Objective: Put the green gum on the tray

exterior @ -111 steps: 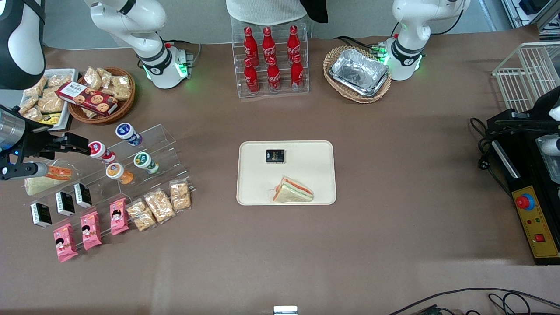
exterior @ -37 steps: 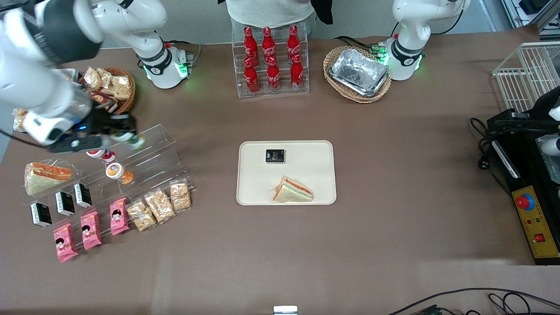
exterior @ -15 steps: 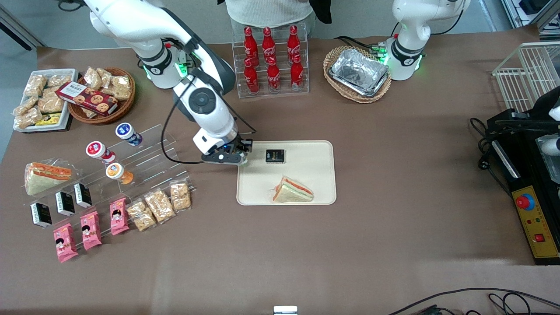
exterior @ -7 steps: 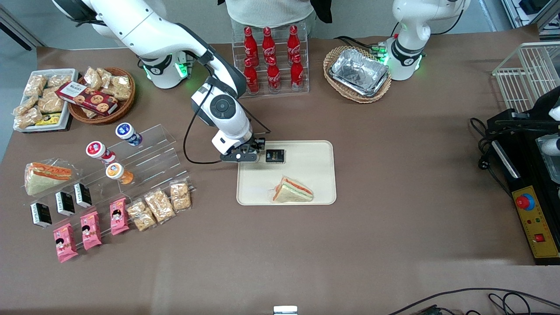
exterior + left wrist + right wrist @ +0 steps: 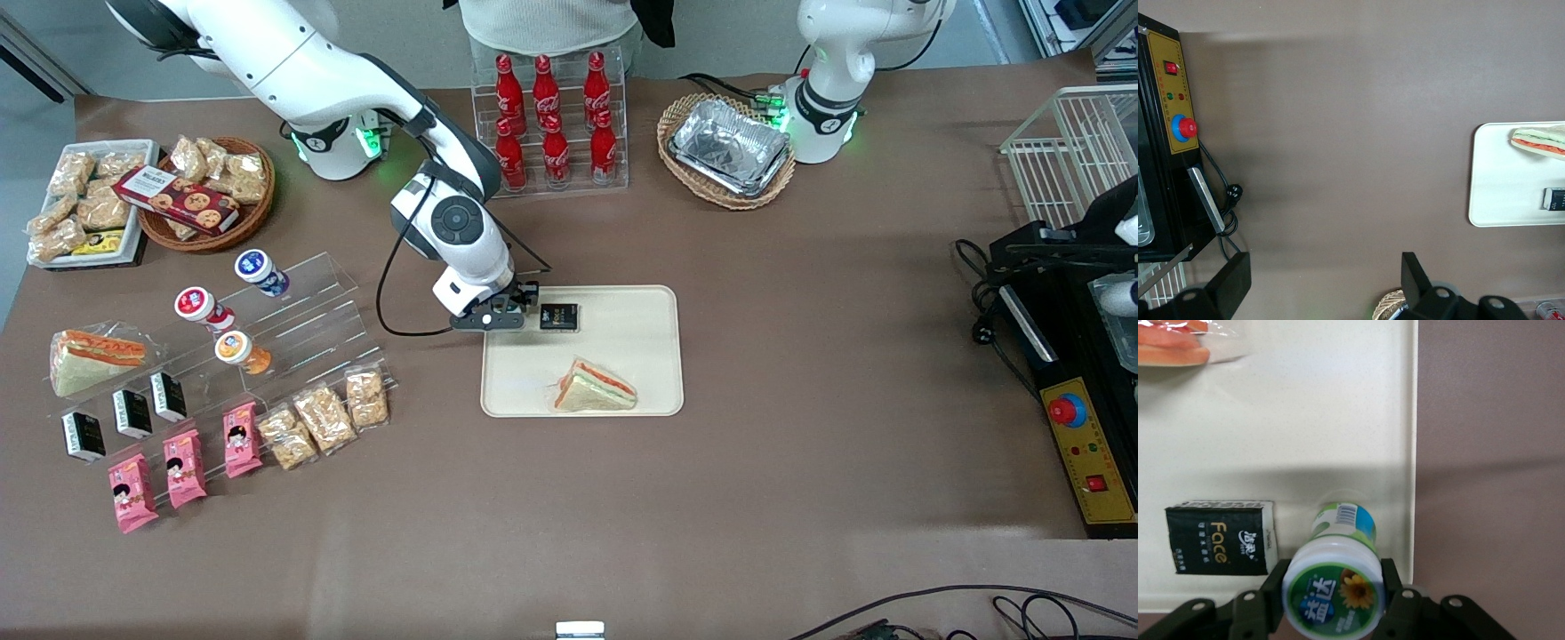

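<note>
My right gripper hangs over the corner of the cream tray that lies farthest from the front camera, toward the working arm's end. It is shut on the green gum, a small white bottle with a green lid and label, held upright by its lid over the tray's surface just inside the rim. In the front view the gum is hidden under the gripper. A black packet lies on the tray right beside the gripper; it also shows in the right wrist view. A wrapped sandwich lies on the tray nearer the front camera.
A clear stepped rack toward the working arm's end holds a blue-lidded bottle, a red-lidded bottle and an orange-lidded bottle. Snack packets lie in front of it. A cola bottle rack and a wicker basket of foil trays stand farther back.
My gripper took the green gum off the rack and carried it to the tray's corner. Over the last half second it has barely shifted.
</note>
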`<control>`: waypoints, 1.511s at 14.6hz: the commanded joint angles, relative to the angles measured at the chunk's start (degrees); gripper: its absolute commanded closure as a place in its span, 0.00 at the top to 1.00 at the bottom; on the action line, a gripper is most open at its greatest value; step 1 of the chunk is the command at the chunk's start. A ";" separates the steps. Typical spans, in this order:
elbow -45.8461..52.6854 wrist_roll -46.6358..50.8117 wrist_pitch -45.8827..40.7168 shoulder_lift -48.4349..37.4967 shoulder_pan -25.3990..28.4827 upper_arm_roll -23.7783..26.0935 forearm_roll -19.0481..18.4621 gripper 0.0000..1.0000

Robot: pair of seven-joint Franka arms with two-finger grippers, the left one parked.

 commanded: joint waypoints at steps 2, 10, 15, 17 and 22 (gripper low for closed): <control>0.99 1.58 0.80 1.68 0.02 -0.07 -2.09 0.96; 3.26 -1.22 -13.57 -8.58 -2.78 0.28 -0.96 0.99; 17.32 -20.52 -39.77 -16.15 -5.78 -6.28 12.14 0.99; 20.93 -29.14 -44.27 -17.65 -5.87 -13.92 12.32 0.99; 22.00 -48.84 -45.70 -20.03 -5.96 -30.28 12.15 0.99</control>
